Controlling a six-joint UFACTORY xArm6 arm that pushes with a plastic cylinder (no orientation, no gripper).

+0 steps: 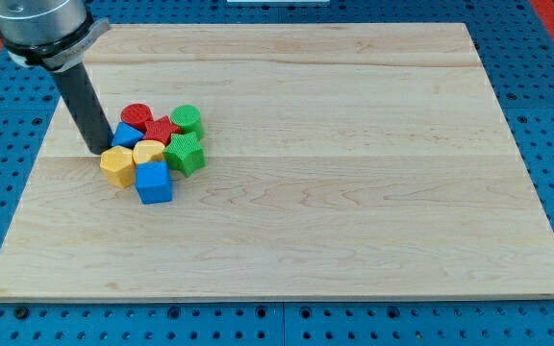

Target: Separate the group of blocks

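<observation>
Several blocks sit bunched together on the left part of the wooden board point(354, 192). A red round block point(136, 115) and a green round block point(188, 119) are at the view's top of the bunch. A red star block point(163, 129) lies between them. A small blue block point(126, 135) is at the left. A yellow hexagon block point(117, 165), a yellow heart-like block point(148, 151), a green star block point(186, 153) and a blue cube point(154, 182) form the lower part. My tip point(100, 149) stands just left of the small blue block, above the yellow hexagon, touching or nearly touching them.
The board lies on a blue pegboard table point(546, 58). The arm's grey body point(37, 29) hangs over the board's top left corner.
</observation>
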